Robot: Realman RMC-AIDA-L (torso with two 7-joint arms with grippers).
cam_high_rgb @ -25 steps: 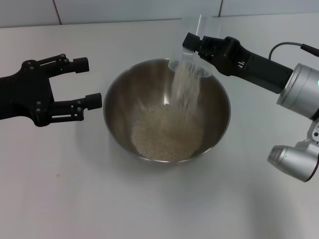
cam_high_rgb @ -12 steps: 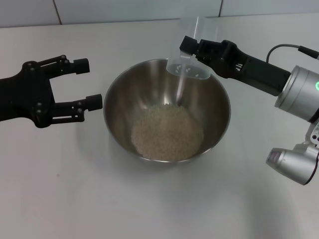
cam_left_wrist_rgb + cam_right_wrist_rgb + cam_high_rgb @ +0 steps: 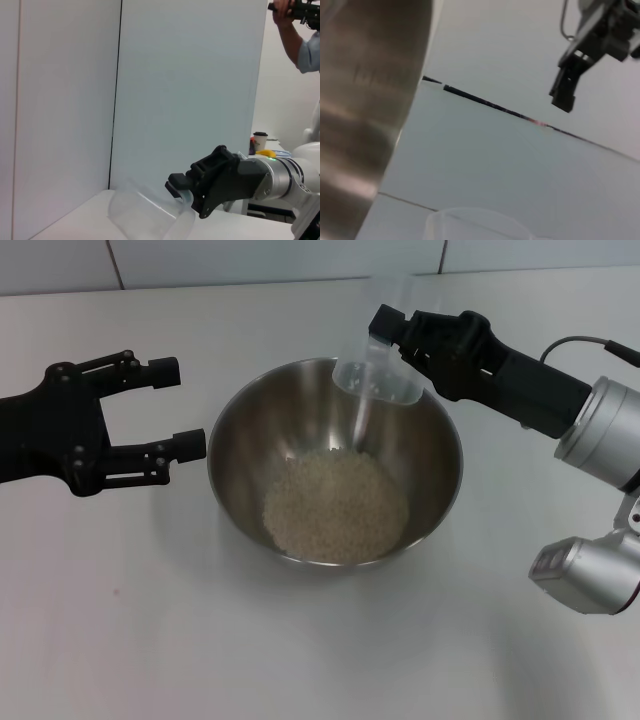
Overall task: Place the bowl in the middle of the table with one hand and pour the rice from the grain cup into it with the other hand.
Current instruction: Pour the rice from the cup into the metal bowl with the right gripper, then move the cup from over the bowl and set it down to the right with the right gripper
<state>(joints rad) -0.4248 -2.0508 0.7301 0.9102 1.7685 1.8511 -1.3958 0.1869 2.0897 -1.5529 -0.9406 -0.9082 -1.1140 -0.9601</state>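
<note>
One bowl (image 3: 335,465) sits at the centre of the table (image 3: 150,640), holding one mound of rice (image 3: 336,505). One grain cup (image 3: 380,365), tipped mouth-down over the bowl's upper-right rim, is clamped in the right gripper (image 3: 385,330). The left gripper (image 3: 170,410), at the frame's left just beside the bowl, has its fingers spread wide on nothing; no writing is legible.

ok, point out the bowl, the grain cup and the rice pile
bowl (image 3: 240,445), head view, bare inner wall.
grain cup (image 3: 385,375), head view, clear side wall.
rice (image 3: 335,505), head view, middle of the pile.
</note>
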